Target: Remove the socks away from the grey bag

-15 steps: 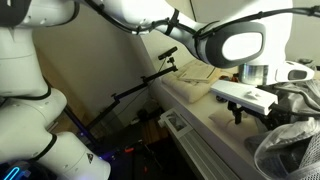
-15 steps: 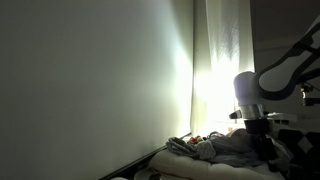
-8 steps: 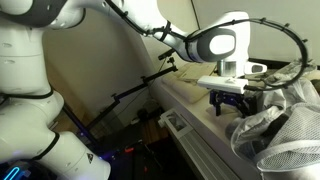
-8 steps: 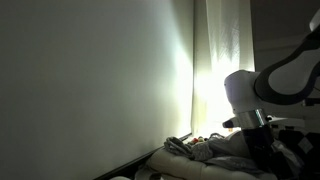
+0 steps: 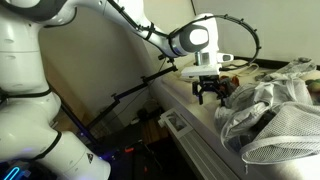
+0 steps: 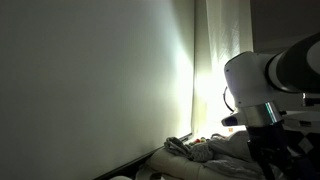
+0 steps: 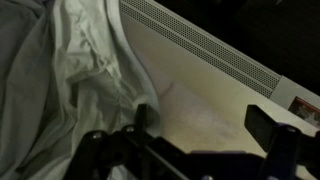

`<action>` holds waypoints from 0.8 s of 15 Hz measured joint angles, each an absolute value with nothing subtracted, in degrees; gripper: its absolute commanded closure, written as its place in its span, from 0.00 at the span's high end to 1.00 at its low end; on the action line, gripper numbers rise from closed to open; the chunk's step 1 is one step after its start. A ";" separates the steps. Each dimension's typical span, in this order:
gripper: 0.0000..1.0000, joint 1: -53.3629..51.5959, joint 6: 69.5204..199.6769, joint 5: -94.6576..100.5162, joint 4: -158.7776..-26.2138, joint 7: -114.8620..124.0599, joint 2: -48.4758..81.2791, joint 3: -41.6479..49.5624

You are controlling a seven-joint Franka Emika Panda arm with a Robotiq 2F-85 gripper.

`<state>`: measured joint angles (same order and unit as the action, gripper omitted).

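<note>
Since the gripper (image 5: 211,96) hangs wide open and empty beside the grey bag (image 5: 270,110), it should centre over the socks (image 5: 236,72), seemingly the reddish scrap just behind it, before closing.

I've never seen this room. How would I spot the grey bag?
Find the long pale ledge under the white robot arm. The grey bag is the big crumpled heap beside the gripper, the only cloth with a white mesh panel.
</note>
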<state>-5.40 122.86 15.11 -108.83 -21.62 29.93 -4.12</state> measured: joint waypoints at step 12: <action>1.00 -11.34 125.02 25.15 -121.57 -18.09 15.26 -8.25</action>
<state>-11.34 125.02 25.15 -121.57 -18.09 15.26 -8.25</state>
